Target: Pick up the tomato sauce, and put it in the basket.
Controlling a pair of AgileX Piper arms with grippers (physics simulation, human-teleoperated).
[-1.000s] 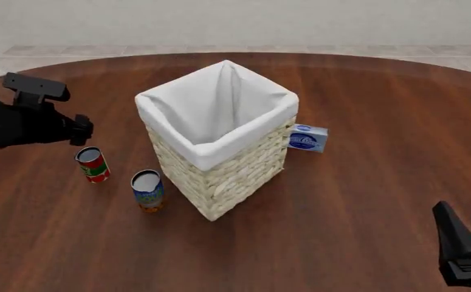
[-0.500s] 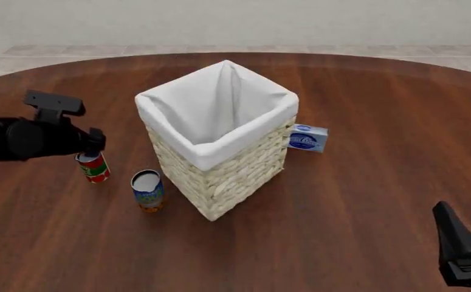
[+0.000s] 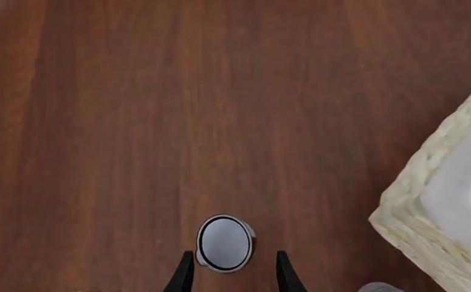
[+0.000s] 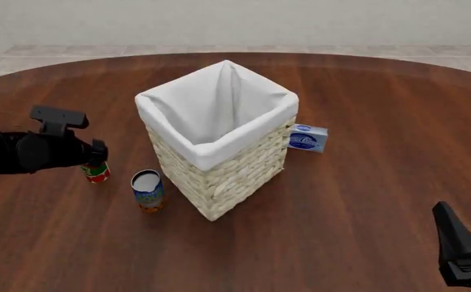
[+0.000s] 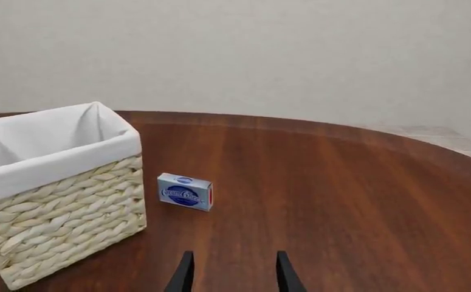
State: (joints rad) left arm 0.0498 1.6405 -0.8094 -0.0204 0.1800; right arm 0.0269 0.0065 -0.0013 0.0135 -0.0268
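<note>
The tomato sauce (image 4: 96, 173) is a small red-labelled can standing left of the basket (image 4: 219, 182); its top is hidden in the front view by my left gripper (image 4: 97, 156), which hangs right over it. In the left wrist view the can's silver top (image 3: 223, 243) lies just ahead of the open left gripper (image 3: 233, 277), roughly in line with the gap between the two dark fingertips, with nothing held. The basket corner (image 3: 429, 207) shows at one side there. My right gripper (image 5: 233, 274) is open and empty, low at the front right (image 4: 462, 255), far from the can.
A blue-labelled can with an orange base (image 4: 147, 190) stands between the tomato sauce and the basket's near corner. A small blue and white box (image 4: 308, 138) lies against the basket's right side, also seen as the box (image 5: 185, 191) in the right wrist view.
My left gripper has moved right and down, from left of and above the tomato sauce to directly over it, now covering its top. The right arm has not moved.
</note>
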